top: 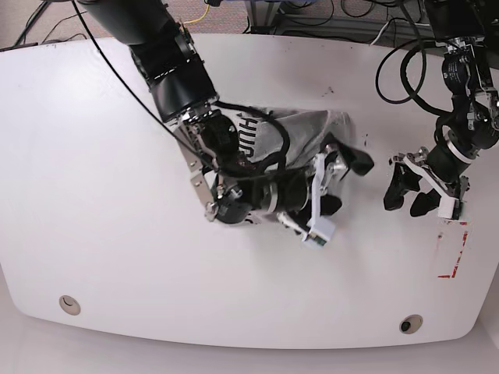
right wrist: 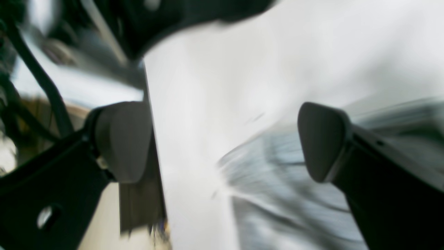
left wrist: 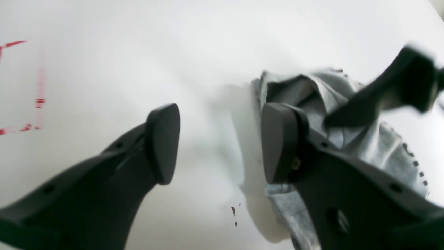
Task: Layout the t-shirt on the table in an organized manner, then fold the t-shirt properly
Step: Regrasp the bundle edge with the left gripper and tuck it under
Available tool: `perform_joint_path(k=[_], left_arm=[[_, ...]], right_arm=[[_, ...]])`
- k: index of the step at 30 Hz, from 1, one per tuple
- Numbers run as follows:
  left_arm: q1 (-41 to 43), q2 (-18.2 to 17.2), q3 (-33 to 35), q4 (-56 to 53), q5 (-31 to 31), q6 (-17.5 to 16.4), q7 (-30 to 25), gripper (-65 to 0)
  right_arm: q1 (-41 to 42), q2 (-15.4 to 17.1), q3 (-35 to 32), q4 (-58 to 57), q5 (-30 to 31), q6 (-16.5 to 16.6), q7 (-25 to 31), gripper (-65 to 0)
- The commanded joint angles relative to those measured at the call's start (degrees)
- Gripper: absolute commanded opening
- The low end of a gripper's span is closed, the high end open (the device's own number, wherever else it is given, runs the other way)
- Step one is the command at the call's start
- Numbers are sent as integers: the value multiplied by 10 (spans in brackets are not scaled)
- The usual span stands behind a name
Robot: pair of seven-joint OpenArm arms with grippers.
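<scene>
Clearly the layout step is not yet done: the heather-grey cotton t-shirt (top: pixel 300 128) lies bunched near the middle of the glossy white table (top: pixel 93 179). Right gripper (top: pixel 341 178) is spread wide over it, holding nothing; left gripper (top: pixel 413 193), beside it, is spread & empty. Next, an edge must be pinched & pulled flat

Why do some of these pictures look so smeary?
Right wrist view: heavy motion blur streaks the t-shirt and background. Left wrist view: the table looks fairly sharp, its red tape too. Base view: sharp, evenly lit, the arm's shadow faint.
</scene>
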Motion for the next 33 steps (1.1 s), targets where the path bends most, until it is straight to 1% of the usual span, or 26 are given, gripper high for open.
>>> perform_joint_path(k=[1, 5, 8, 13, 16, 18, 22, 25, 27, 29, 33], left_arm=[[-10, -7, -5, 10, -34, -2, -8, -304], [-5, -6, -3, 10, -74, -2, -7, -304], [-2, 0, -1, 10, -104, -2, 12, -304], [14, 48, -1, 10, -145, -2, 44, -304], [27, 64, 3, 10, -162, -2, 51, -304], [35, 71, 23, 9, -165, -2, 51, -304], [42, 94, 80, 10, -155, -2, 51, -306], [54, 102, 117, 10, -138, -8, 51, -306], [58, 108, 145, 10, -119, -24, 51, -306], [58, 117, 161, 10, -101, -30, 51, -306], [58, 129, 189, 8, -51, -31, 51, -306]], right_arm=[[30, 13, 28, 11, 14, 4, 12, 0], [50, 40, 57, 0, 13, 4, 14, 0], [63, 64, 77, -24, 13, 4, 27, 0], [70, 111, 85, -59, 13, 4, 67, 0], [71, 127, 85, -72, 13, 4, 91, 0], [71, 134, 83, -79, 13, 4, 111, 0], [71, 151, 83, -113, 13, 4, 139, 0], [75, 157, 83, -149, 8, 4, 153, 0], [76, 159, 83, -175, -16, 5, 170, 0], [76, 160, 83, -189, -38, 5, 187, 0], [70, 158, 83, -221, -77, 9, 213, 0]])
